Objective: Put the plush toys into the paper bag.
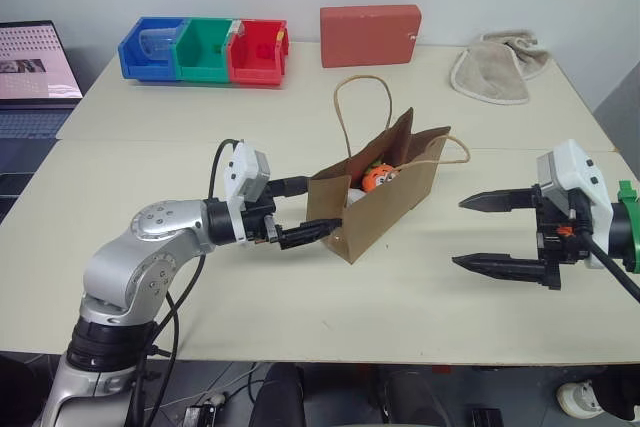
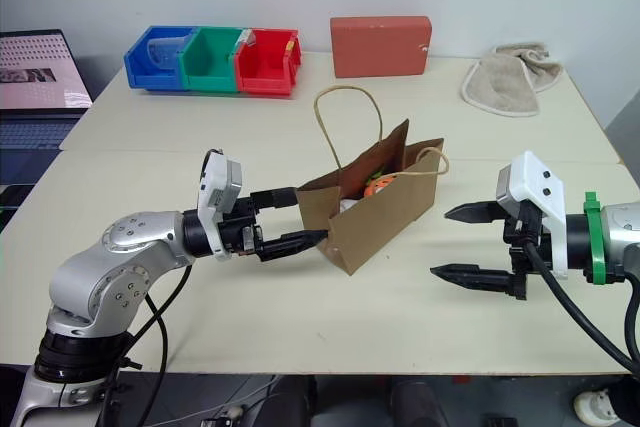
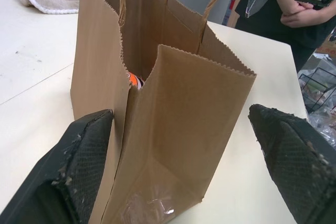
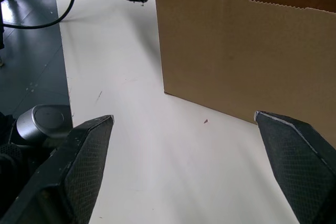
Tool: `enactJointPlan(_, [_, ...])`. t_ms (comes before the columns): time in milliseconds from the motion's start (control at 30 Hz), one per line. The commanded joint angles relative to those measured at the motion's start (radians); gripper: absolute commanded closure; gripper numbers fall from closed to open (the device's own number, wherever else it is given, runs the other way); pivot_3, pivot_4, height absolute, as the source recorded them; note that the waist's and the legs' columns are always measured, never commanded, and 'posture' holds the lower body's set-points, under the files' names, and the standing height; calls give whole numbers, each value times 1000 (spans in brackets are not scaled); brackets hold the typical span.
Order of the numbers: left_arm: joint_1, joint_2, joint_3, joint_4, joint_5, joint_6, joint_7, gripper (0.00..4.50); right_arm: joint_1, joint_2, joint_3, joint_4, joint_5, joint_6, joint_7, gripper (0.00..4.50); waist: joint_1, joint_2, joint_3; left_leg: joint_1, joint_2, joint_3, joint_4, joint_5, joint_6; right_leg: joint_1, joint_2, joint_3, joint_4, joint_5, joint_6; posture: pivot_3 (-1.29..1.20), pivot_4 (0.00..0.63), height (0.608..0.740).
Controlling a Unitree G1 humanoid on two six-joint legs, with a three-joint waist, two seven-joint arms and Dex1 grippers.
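My left gripper (image 1: 301, 210) reaches in level and my right gripper (image 1: 487, 234) slants downward, both wide open, holding nothing — the paper bag (image 1: 385, 203) stands upright between them, its long side running slantwise away across the table.

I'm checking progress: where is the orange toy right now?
The orange toy sits inside the open paper bag at mid-table, between the left tool and the right tool.

- Left end effector (image 1: 300, 211): arm bent at the elbow, fingers spread wide, pointing level toward the robot's right.
- Right end effector (image 1: 478, 233): fingers spread wide, pointing toward the robot's left.
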Motion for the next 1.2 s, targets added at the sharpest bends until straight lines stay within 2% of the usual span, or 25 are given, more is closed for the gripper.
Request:
enactJointPlan(33, [-6, -1, -20, -47, 26, -31, 13, 71, -22, 0, 10, -3, 9, -23, 0, 0, 1, 0, 0, 0, 0, 0, 0, 0, 0, 0, 0, 0, 0, 0, 0, 0, 150, 740])
enactJointPlan(233, [1, -42, -73, -54, 91, -71, 67, 71, -33, 4, 26, -1, 16, -20, -8, 0, 4, 0, 0, 0, 0, 0, 0, 0, 0, 0, 0, 0, 0, 0, 0, 0, 150, 740])
enactJointPlan(633, [-39, -194, -138, 53, 234, -208, 177, 71, -19, 3, 19, 9, -31, -37, -60, 0, 14, 0, 0, 0, 0, 0, 1, 0, 0, 1, 0, 0, 0, 1, 1, 0, 150, 740])
enactJointPlan(867, [-53, -213, -148, 90, 252, -272, 139, 2160, 24, 11, -38, -4, -50, -38, -96, 0, 17, 0, 0, 0, -1, 0, 1, 0, 0, 1, 0, 0, 0, 1, 1, 0, 150, 740])
enactJointPlan(1100, [-114, -191, -144, 221, 255, -329, 31, 4439, 162, 31, -157, -53, -127, -87, -134, 0, 17, 0, -1, 0, -1, -1, 2, 0, 0, 1, 0, 0, 0, 1, 1, 0, 150, 740])
enactJointPlan(1200, [-167, -183, -150, 317, 265, -390, -52, 4475, 216, 59, -212, -70, -155, -115, -150, 0, 17, 0, -1, 0, -1, 0, 3, 0, 0, 2, 0, 0, 0, 1, 1, 0, 150, 740])
